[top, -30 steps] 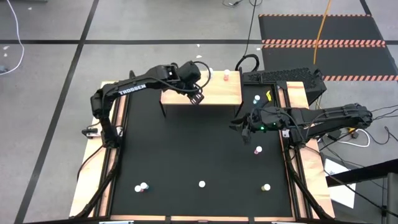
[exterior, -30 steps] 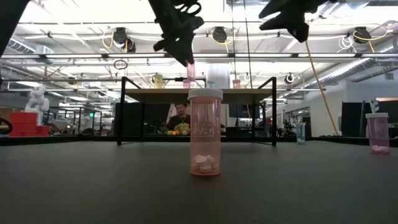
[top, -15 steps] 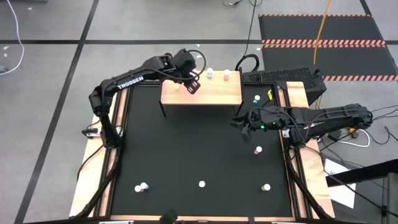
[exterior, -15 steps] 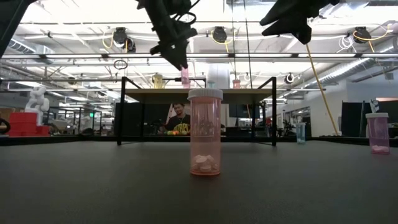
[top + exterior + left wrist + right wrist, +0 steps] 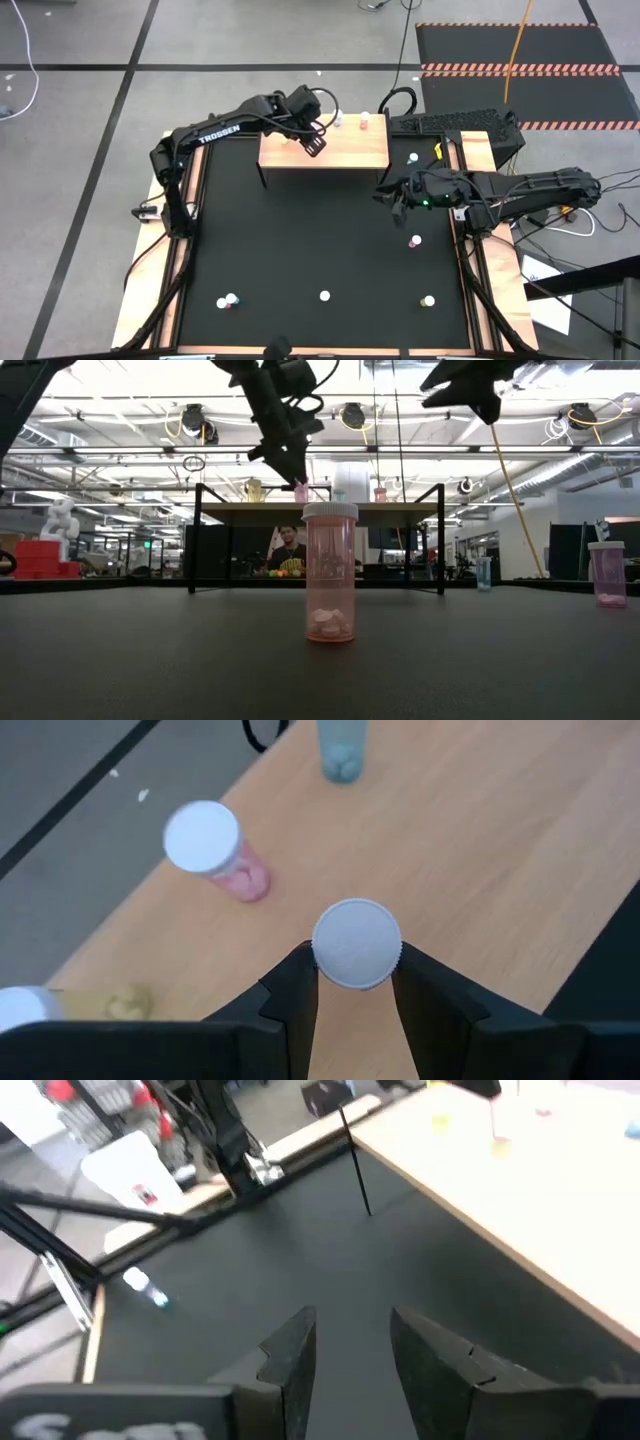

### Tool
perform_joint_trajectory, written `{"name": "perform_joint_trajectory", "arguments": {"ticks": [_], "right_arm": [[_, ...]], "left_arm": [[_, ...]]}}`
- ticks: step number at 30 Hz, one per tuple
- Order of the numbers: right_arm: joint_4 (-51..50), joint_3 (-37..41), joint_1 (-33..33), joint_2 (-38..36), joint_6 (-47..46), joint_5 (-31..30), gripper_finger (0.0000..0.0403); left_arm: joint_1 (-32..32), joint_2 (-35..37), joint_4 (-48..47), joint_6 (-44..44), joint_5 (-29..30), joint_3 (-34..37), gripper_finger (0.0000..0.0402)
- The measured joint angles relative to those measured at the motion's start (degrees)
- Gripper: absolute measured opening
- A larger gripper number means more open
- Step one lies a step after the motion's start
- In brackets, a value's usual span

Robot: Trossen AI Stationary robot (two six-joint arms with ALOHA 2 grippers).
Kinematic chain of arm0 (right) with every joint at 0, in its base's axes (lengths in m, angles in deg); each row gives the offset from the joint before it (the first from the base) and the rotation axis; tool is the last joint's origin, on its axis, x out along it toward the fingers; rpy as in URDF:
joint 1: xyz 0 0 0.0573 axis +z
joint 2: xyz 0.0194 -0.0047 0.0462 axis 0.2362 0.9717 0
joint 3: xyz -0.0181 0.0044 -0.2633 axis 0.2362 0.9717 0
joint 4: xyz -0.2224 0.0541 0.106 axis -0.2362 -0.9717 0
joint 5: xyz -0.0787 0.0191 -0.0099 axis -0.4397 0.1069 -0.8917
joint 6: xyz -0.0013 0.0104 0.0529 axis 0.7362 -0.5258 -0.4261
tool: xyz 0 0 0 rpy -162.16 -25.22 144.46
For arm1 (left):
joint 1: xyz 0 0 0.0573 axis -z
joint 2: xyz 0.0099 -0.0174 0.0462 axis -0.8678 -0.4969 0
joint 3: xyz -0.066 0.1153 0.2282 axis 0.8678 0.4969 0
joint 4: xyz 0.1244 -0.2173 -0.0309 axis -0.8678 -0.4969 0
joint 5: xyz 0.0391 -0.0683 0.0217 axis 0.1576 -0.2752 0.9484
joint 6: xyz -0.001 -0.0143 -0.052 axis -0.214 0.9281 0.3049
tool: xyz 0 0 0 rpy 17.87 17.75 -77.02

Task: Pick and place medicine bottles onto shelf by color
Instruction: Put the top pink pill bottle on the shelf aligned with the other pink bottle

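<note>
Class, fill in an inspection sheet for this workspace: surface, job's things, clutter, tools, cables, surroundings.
Surface: black table, wood side strips.
Job's things: shelf at the far edge with bottles on it; five bottles stand loose on the table, one more right of the shelf.
Clutter: nothing seen.
Tools: left tool over the shelf, shut on a white-capped bottle; right tool open, empty, above the table's right side.
Cables: a black loop behind the shelf, more beside the right arm.
Surroundings: grey floor, striped mats; a person beyond the table.
</note>
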Motion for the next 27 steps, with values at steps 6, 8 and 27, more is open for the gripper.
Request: {"name": "perform_joint_trajectory", "arguments": {"ticks": [6, 8, 27], "right_arm": [[-0.4, 0.0, 0.0, -1.9, 0.6, 0.0, 0.0123], [-0.3, 0.0, 0.0, -2.4, 0.6, 0.0, 0.0123], [-0.4, 0.0, 0.0, -3.1, 0.9, -0.2, 0.0123]], "left_arm": [[-0.3, 0.1, -0.9, 0.0, 0.0, 0.0, 0.0124], [-0.3, 0.1, -0.9, 0.0, 0.0, 0.0, 0.0124], [0.2, 0.1, -0.4, 1.5, 0.0, 3.3, 0.0124]]}}
